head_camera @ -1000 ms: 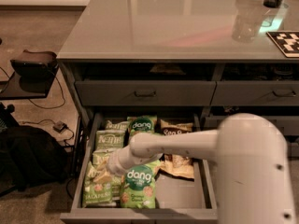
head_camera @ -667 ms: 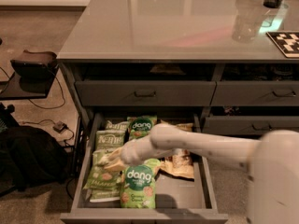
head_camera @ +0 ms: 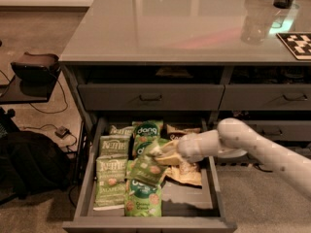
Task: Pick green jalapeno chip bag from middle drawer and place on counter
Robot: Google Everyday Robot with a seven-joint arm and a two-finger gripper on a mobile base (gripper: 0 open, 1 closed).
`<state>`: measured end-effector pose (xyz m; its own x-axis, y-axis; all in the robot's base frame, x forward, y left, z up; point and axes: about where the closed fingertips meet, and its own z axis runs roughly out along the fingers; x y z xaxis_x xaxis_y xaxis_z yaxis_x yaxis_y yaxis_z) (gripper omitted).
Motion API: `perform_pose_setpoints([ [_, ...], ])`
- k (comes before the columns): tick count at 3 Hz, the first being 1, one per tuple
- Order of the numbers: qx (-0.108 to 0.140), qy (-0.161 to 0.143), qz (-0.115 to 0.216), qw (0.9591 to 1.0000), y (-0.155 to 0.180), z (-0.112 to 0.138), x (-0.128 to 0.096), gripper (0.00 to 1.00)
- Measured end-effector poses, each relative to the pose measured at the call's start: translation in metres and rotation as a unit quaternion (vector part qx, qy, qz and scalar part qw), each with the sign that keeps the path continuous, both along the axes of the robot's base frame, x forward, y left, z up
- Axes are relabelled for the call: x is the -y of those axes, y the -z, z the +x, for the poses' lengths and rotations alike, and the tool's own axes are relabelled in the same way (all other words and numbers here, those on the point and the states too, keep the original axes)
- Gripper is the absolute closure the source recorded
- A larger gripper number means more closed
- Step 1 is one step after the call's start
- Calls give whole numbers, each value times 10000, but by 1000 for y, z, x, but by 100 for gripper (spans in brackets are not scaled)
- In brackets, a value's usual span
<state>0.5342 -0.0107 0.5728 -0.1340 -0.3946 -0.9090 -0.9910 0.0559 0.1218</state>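
Green jalapeno chip bag (head_camera: 147, 170) slants, upper end at gripper (head_camera: 163, 152), in drawer (head_camera: 188, 198).

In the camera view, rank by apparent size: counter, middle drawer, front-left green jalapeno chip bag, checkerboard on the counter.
1. counter
2. middle drawer
3. green jalapeno chip bag
4. checkerboard
The gripper is inside the drawer, right of that bag.

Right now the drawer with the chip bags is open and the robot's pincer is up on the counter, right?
No. The middle drawer with the chip bags is open, but the pincer is not on the counter: the camera view shows it down inside that drawer, right above the bags.
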Motion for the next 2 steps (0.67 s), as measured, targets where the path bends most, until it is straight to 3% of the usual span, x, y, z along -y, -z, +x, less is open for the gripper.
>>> perform_pose_setpoints([
  [1,16,-56,-9,10000,-40,-11,68,100],
  [2,341,-162,50,9993,-96,-30,117,100],
])
